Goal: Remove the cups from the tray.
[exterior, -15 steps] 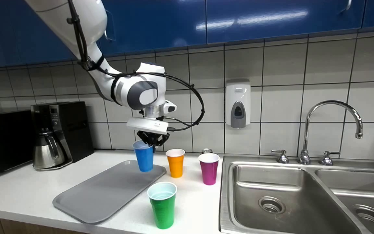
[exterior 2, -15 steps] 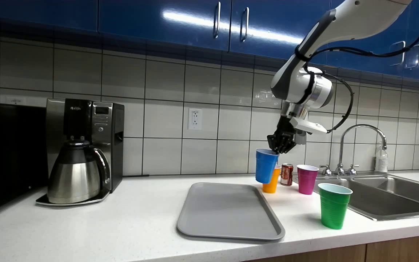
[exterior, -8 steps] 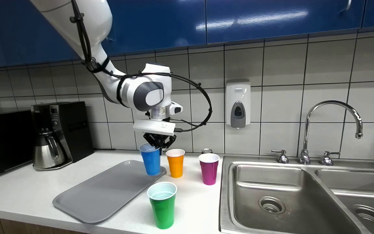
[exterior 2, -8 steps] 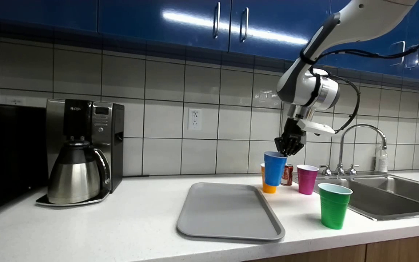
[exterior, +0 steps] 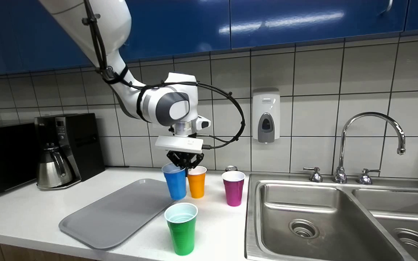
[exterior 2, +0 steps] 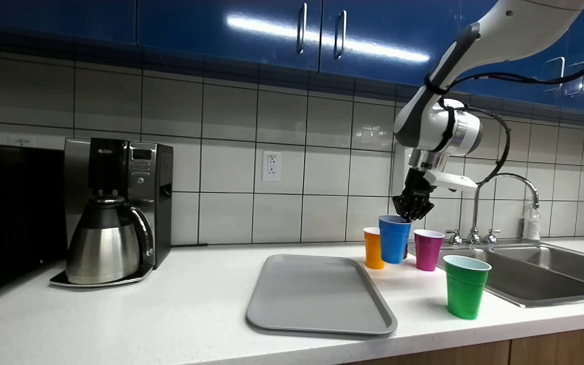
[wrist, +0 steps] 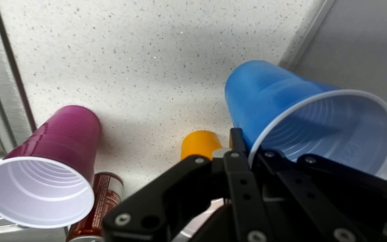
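Note:
My gripper [exterior: 186, 170] is shut on the wall of the blue cup [exterior: 175, 185], one finger inside the rim and one outside, as the wrist view [wrist: 247, 144] shows. The blue cup [exterior 2: 394, 241] is slightly tilted and seems held just above the counter, beside the tray's right edge. The orange cup [exterior: 196, 185] stands upright on the counter right of the tray, close to the blue cup; it also shows in an exterior view [exterior 2: 373, 249] and is mostly hidden by the gripper in the wrist view [wrist: 198, 145]. The grey tray [exterior 2: 317, 296] has no cup standing on it.
A magenta cup [exterior: 233, 190] stands near the sink [exterior: 254, 217]. A green cup [exterior: 182, 232] stands nearer the counter's front. A red can [wrist: 102, 201] is beside the magenta cup, mostly hidden in an exterior view. A coffee maker [exterior 2: 119, 203] stands at the left.
My gripper has carried the blue cup rightward and somewhat downward, from over the tray's edge to past it, beside the orange cup. The other cups and the tray have not moved.

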{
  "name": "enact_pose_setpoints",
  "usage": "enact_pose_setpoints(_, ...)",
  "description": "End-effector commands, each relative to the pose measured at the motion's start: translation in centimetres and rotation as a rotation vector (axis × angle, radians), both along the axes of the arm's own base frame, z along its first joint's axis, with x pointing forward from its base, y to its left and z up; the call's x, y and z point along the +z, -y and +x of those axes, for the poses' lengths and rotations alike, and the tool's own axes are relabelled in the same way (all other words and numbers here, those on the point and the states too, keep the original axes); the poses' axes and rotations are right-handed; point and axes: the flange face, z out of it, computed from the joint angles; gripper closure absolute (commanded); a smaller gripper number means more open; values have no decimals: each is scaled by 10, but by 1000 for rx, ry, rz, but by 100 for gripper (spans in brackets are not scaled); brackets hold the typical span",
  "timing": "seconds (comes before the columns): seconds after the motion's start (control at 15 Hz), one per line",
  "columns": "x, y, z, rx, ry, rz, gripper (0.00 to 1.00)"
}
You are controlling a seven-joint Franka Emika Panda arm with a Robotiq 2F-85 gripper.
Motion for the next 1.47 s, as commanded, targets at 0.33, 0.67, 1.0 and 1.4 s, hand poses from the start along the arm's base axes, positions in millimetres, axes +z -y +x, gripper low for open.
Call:
enact_pose_setpoints(0.33, -17, 23, -2, -30, -40, -20, 99)
enact_pose_setpoints(0.67, -30, 33, 0, -42, -59, -21, 99)
enact_pose_setpoints(1.0, -41, 38, 3, -44, -77, -21, 99)
enact_pose_setpoints(1.4, -49, 44, 7, -48, -92, -22, 99)
